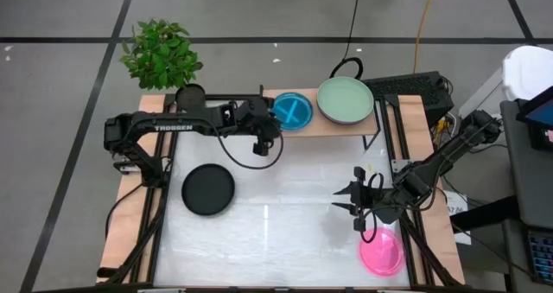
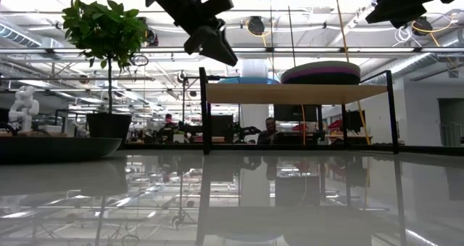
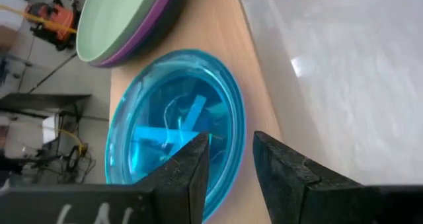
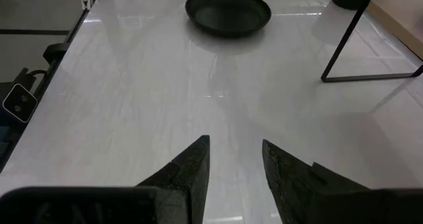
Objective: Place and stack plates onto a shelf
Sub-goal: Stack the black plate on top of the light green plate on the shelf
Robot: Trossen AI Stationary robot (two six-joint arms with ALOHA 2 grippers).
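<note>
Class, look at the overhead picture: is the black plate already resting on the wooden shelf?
No. The black plate lies on the white table, well apart from the shelf, which holds only the cyan plate and the green-topped stack.

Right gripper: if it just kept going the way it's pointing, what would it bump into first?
Probably the black plate. The right gripper, jaws open, points across bare white table toward it, with nothing in between. How far off is unclear.
</note>
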